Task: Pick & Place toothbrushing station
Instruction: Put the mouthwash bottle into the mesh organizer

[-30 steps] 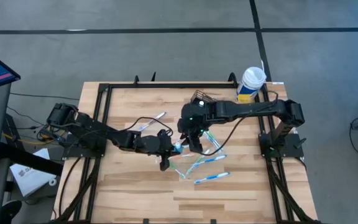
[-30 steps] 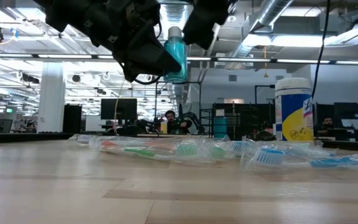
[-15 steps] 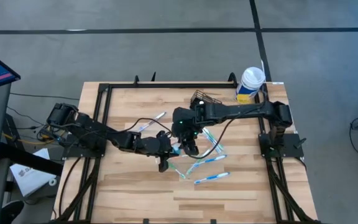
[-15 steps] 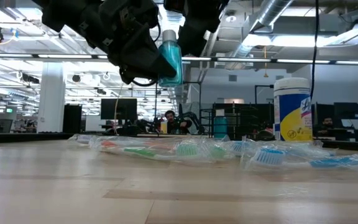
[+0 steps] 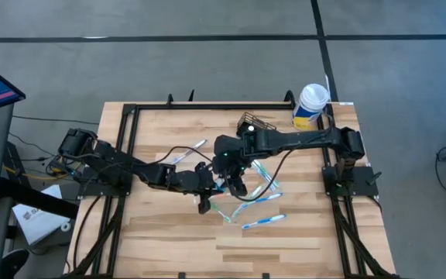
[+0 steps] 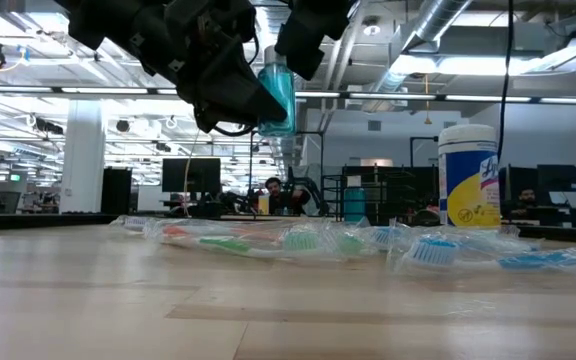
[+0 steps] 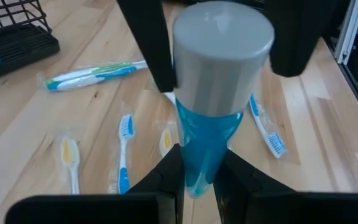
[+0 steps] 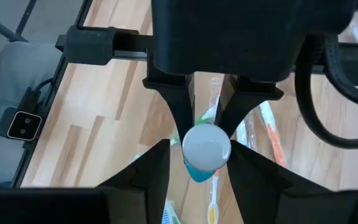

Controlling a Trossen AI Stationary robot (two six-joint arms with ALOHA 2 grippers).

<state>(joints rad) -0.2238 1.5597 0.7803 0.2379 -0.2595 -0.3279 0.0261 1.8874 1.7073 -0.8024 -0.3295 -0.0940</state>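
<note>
A clear blue bottle (image 7: 204, 137) with a grey cap (image 7: 224, 56) hangs above the table, my left gripper (image 7: 197, 180) shut on it. My right gripper (image 8: 207, 155) comes down from above, open. Its fingers stand on either side of the cap (image 8: 207, 148). The black wire-mesh toothbrushing station (image 5: 252, 124) stands on the table toward the far edge, and shows again in the left wrist view (image 7: 14, 31). Wrapped toothbrushes (image 5: 254, 198) lie flat on the wood below the bottle. My left gripper pinches the bottle's lower body (image 7: 194, 165) between its two fingers, coming from the table's left and slanting down. The bottle stands upright in the hold, cap up, lifted clear of the table (image 6: 276, 95). My right gripper's fingers (image 7: 151, 50) flank the cap from above; whether they touch it I cannot tell.
A white, yellow and blue canister (image 5: 312, 105) with a white lid stands at the far right corner, also in the low view (image 6: 473, 175). More wrapped toothbrushes (image 7: 95, 73) are scattered over the middle of the table. A black frame (image 5: 126, 155) runs along the table's sides.
My right gripper has moved toward the table's left, from beside the bottle to right over its cap, tipping a little. The bottle and my left gripper have kept still.
</note>
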